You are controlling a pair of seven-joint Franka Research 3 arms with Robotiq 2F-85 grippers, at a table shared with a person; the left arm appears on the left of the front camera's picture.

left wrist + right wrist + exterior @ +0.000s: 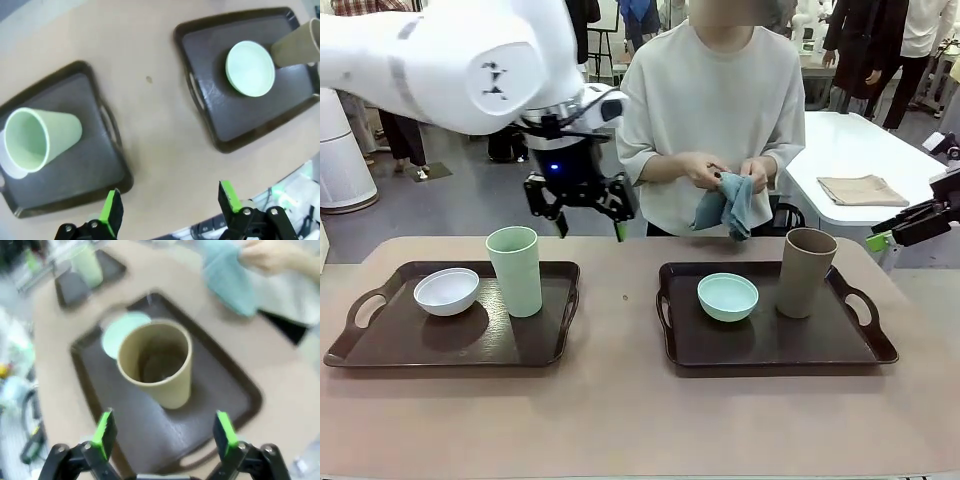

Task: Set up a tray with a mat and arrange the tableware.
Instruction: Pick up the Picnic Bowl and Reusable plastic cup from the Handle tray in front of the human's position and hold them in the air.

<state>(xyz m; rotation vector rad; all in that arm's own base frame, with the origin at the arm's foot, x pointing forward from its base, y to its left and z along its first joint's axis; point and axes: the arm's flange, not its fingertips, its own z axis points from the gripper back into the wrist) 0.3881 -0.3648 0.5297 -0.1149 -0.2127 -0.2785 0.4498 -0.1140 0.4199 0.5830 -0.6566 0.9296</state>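
Two dark trays lie on the tan table. On the left tray [380, 345] stand a small white bowl [447, 291] and a tall pale-green tumbler [515, 270]. The right tray [770, 345] carries a mint-green bowl [728, 296] and a tan-brown tumbler [806, 272]. Across the table a person holds a blue-grey mat [725, 205] in both hands. My left gripper [582, 210] hangs open above the table between the two trays near the front edge, empty [170, 205]. At the right table edge my right gripper [885, 235] is open just short of the tan-brown tumbler [157, 362], with nothing between its fingers [165, 432].
A folded tan cloth [863, 190] lies on a white table at the back right. Bare tabletop runs between the two trays [150, 115] and along the front edge. Other people stand farther back.
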